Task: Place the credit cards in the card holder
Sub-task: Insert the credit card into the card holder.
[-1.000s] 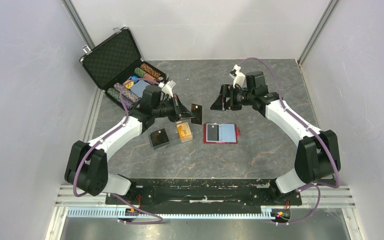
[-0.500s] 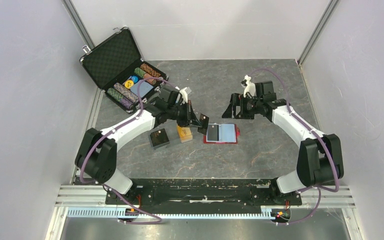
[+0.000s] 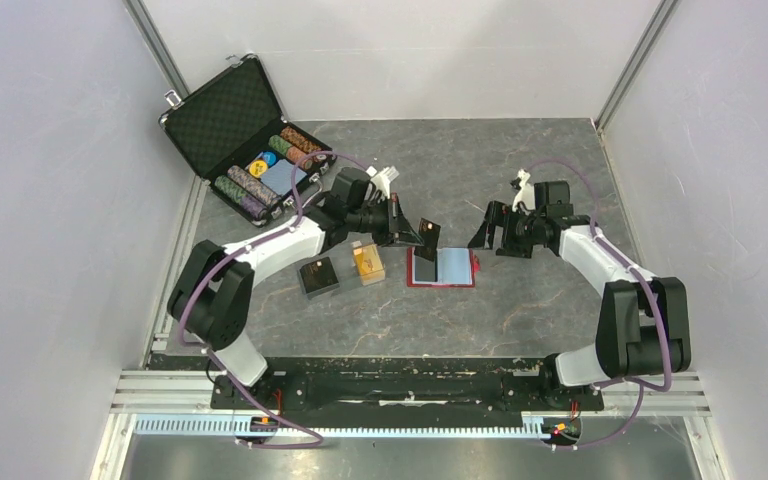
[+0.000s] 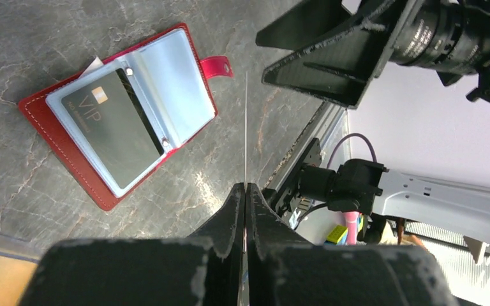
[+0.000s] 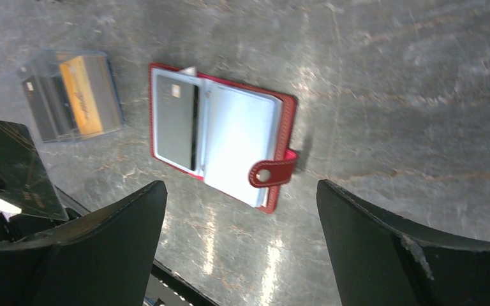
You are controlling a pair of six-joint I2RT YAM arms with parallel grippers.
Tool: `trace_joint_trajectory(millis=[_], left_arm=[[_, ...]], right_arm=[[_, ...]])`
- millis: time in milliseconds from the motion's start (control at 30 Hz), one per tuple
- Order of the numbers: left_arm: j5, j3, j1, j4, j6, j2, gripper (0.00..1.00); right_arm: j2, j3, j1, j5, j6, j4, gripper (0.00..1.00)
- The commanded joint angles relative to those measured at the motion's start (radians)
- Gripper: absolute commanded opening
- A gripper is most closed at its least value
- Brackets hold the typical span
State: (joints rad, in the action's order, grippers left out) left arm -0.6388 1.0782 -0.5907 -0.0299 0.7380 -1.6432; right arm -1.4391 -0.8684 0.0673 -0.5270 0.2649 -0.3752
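Here, left hand [image 4: 245,191] pinching dark card [image 3: 427,234], right hand [image 5: 241,186] spread wide

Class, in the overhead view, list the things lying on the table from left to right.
Open chip case → small black box → orange credit cards → red card holder.

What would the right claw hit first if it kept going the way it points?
Probably the open red card holder: the wrist view shows it lying straight ahead between the right gripper's spread fingers, though how far off is unclear.
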Motion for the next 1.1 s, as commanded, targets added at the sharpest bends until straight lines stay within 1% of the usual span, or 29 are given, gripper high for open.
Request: trace_joint_trajectory(millis=[0, 200, 233, 367, 600, 800, 867, 1000, 1067], left_arm=[[-0.028, 0.039, -0.003, 0.048, 0.057, -0.067, 0.02], [-0.002, 0.076, -0.020, 0.036, 0.083, -0.154, 0.02], [0.003, 0.082, -0.025, 0.007, 0.085, -0.166, 0.02], [0.015, 0.105, -0.043, -0.027, 0.076, -0.219, 0.02], [0.058, 0.123, -0.061, -0.063, 0.051, -0.252, 0.02], [0.089, 0.132, -0.063, -0.099, 0.030, -0.267, 0.02], [0.093, 0.136, -0.063, -0.103, 0.028, -0.272, 0.02], [0.117, 0.147, -0.063, -0.121, 0.022, -0.276, 0.02], [0.131, 0.149, -0.063, -0.129, 0.019, -0.278, 0.02]], right_arm=[[-0.001, 0.044, -0.002, 0.036, -0.022, 0.009, 0.88], [-0.041, 0.078, -0.002, 0.032, -0.045, 0.039, 0.85], [-0.043, 0.080, 0.000, 0.023, -0.042, 0.048, 0.84], [-0.068, 0.074, 0.023, 0.005, -0.039, 0.072, 0.84], [-0.129, 0.068, 0.077, 0.094, -0.068, 0.075, 0.81], [-0.173, 0.045, 0.100, 0.149, -0.084, 0.087, 0.68], [-0.188, 0.032, 0.108, 0.159, -0.086, 0.088, 0.62], [-0.202, 0.017, 0.120, 0.152, -0.077, 0.086, 0.42], [-0.198, 0.019, 0.126, 0.142, -0.075, 0.083, 0.31]])
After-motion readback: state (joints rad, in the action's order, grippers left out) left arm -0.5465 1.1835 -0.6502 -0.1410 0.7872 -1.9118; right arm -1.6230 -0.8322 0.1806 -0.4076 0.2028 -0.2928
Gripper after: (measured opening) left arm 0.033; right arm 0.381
